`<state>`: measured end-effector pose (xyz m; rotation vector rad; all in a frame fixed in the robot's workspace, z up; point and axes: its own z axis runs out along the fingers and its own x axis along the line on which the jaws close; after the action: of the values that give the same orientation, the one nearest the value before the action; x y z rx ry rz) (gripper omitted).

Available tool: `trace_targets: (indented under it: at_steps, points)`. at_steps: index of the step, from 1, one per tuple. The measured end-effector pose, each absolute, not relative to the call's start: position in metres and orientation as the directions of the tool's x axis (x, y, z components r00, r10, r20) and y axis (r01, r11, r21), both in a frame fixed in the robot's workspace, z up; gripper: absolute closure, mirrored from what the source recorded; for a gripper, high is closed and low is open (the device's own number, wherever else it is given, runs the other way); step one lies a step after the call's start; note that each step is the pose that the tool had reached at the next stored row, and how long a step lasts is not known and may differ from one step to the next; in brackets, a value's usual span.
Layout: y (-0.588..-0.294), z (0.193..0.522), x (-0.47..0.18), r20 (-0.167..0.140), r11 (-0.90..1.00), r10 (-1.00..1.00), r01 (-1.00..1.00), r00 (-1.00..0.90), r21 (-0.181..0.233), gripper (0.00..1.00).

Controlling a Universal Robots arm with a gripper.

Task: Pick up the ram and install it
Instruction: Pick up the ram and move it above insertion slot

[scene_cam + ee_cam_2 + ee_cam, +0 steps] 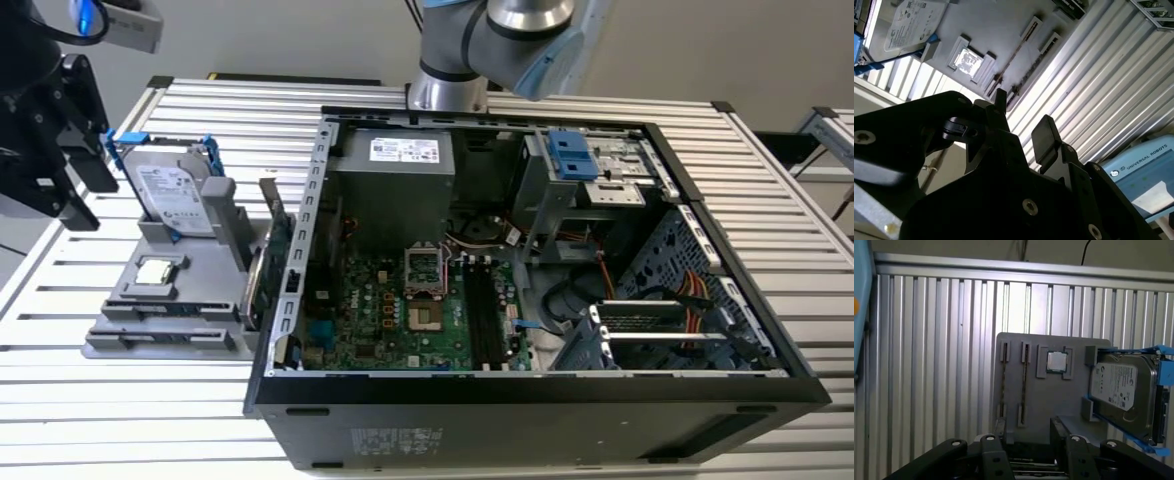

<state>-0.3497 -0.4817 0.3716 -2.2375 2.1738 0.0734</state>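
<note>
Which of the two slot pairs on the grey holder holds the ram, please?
Both: in the inner pair, beside the processor chip, a thin dark ram spans the clips, and the outer pair has one too.

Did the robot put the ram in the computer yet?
Not yet, nothing is done. The ram sits in its gray holder. The pincer is open and empty, near the holder. Picking the ram up and putting it in the computer are both left.

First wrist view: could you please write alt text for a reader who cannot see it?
The open claw faces a grey holder on a ribbed metal table. The holder carries two ram sticks in slots, a processor chip and a hard drive.
</note>
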Motion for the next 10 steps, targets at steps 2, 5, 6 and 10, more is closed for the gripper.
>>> trace_targets:
  at_steps: [2, 5, 6, 10]
  points:
    - [-0.4816, 0.3702, -0.3500, -0.048, -0.028, -0.998, -0.999, 0.027, 0.018, 0.00]
    - [-0.4816, 0.3683, -0.3503, -0.048, -0.026, -0.998, -0.999, 0.026, 0.018, 0.00]
    - [-0.4816, 0.3677, -0.3505, -0.048, -0.026, -0.999, -1.000, 0.025, 0.018, 0.00]
    - [-0.4816, 0.3660, -0.3513, -0.048, -0.025, -0.999, -1.000, 0.024, 0.018, 0.00]
